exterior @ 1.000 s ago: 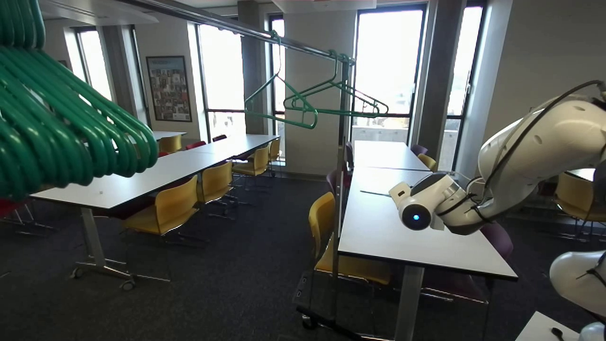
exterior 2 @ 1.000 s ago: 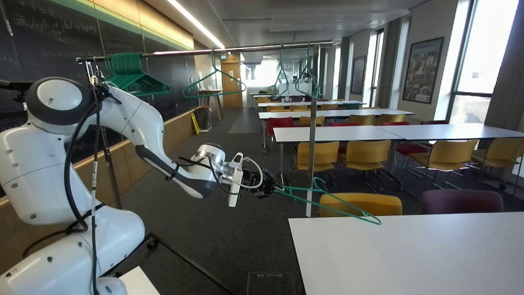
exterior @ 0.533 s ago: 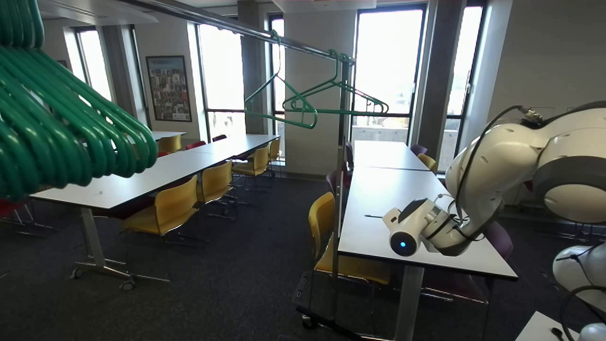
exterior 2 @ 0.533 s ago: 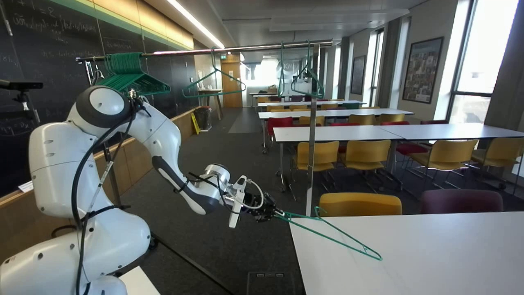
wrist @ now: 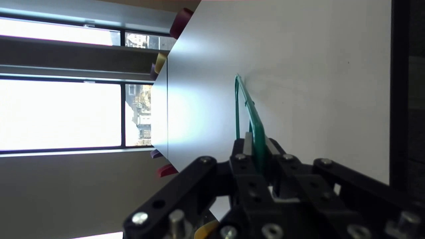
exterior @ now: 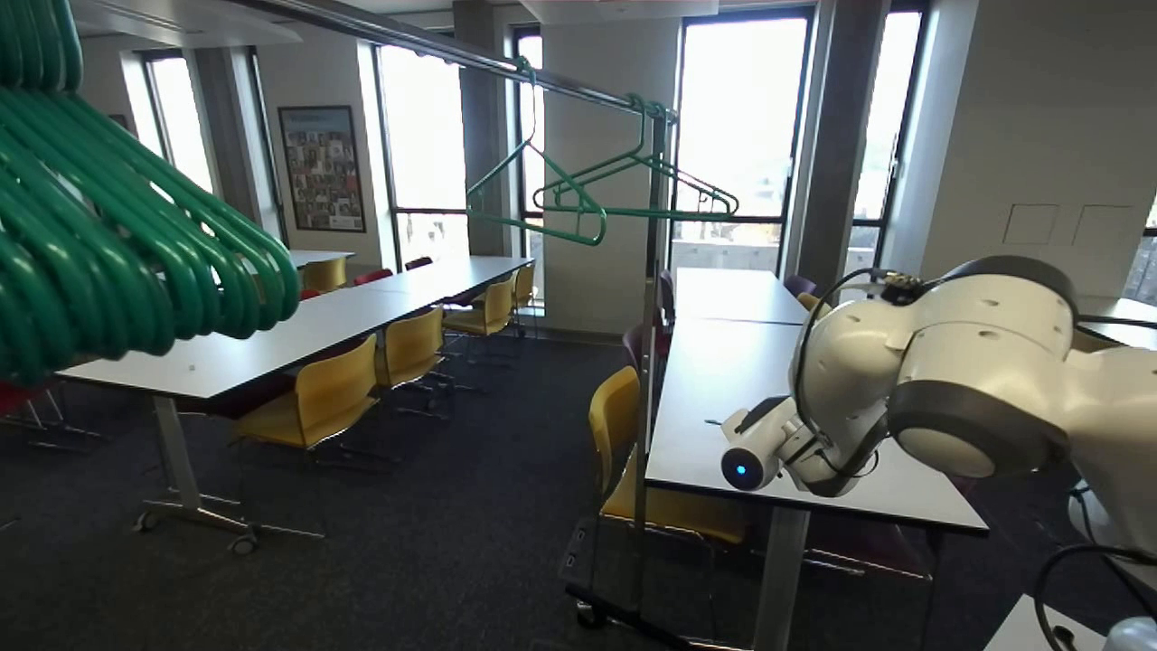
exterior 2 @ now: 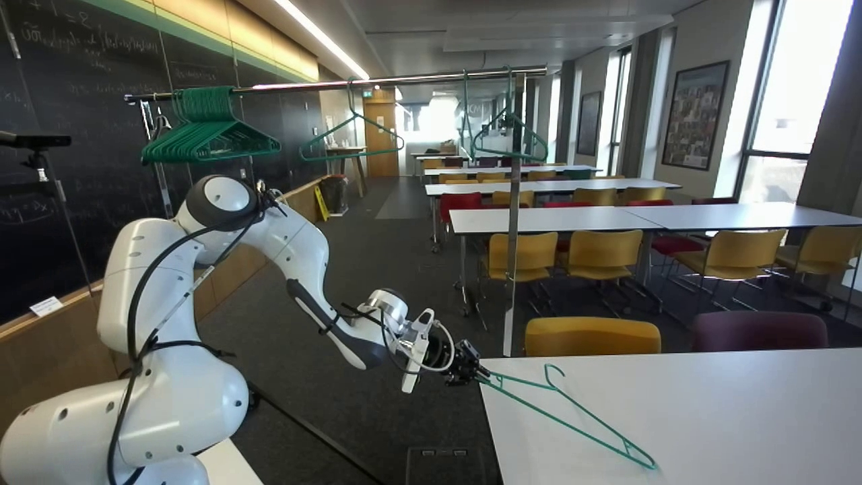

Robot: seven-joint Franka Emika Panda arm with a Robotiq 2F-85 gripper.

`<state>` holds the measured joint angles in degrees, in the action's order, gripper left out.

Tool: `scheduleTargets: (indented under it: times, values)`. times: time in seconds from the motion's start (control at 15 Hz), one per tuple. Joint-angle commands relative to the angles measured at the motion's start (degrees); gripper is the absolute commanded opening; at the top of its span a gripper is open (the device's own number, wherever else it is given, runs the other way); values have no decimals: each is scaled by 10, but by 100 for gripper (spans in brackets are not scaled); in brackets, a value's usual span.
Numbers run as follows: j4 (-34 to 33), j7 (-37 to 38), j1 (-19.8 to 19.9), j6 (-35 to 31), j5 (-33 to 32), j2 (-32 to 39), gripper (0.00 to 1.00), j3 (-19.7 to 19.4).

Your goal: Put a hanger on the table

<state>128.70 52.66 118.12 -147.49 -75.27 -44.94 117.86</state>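
Long dark chalkboard [exterior 2: 60, 155]: along the left wall in an exterior view, bearing chalk writing.
Row of white-topped tables [exterior 2: 673, 215]: far right in an exterior view, yellow and red chairs [exterior 2: 605, 256] alongside.
Dark-edged rectangular white-topped table [exterior 2: 741, 417]: near right in an exterior view, a yellow chair [exterior 2: 592, 337] and a purple chair [exterior 2: 759, 333] at its far side.
Silver metal clothes rail [exterior 2: 296, 85]: high across the scene in both exterior views, an upright metal post [exterior 2: 513, 269] near its right end.
White robot arm [exterior 2: 296, 256] with dark grey bands: near left in an exterior view, extended right and down to the table's left edge.
Bunch of glossy green hangers [exterior 2: 210, 114]: packed close on the left of the rail in an exterior view.
Three single green hangers [exterior 2: 353, 155]: hooked on the rail, right of the bunch.
Thin green triangular clothes hanger [wrist: 256, 122]: over the table, held by one lower corner; the rest reaches to the near right in an exterior view, its hook toward the far side. Whether its free corner touches the white top cannot be told.
Black two-fingered gripper [wrist: 260, 145]: at the table's left edge in an exterior view; in the wrist view the grey fingertips [wrist: 247, 143] pinch the hanger's held corner between them.
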Motion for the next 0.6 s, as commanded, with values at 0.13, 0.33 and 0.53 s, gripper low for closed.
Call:
scheduleTargets:
  times: [0.13,0.33,0.53]
  values:
    - [-89,-3,46,-30,92,-145,2,6]
    - [-113,-29,51,-29,150,-194,2,2]
    - [-125,-63,46,-36,207,-231,40,-5]
